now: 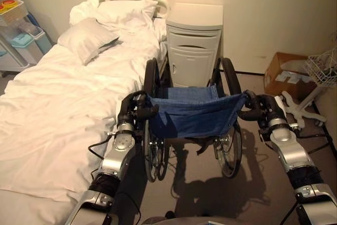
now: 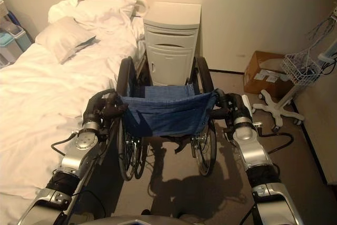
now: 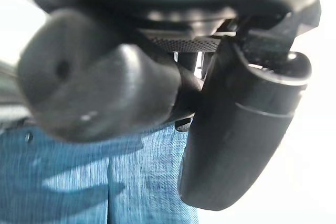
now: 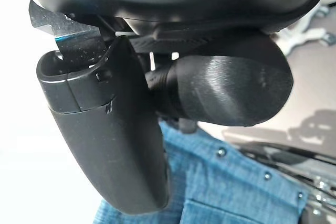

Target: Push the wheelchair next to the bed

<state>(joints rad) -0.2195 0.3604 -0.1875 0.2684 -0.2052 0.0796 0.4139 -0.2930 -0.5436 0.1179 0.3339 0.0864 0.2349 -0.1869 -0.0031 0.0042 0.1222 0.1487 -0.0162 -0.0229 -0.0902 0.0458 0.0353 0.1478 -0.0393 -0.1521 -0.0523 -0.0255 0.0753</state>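
A wheelchair with a blue fabric back and black wheels stands close beside the white bed, facing a cream bedside cabinet. My left hand is shut on the wheelchair's left push handle. My right hand is shut on the right push handle. In the wrist views each thumb curls round its dark grip, with the blue fabric just past it. The wheelchair's left wheel is near the mattress edge.
A grey pillow and a white pillow lie at the bed's head. A cardboard box and a white wheeled stand with a wire basket sit to the right by the wall. A cart with bins stands left of the bed.
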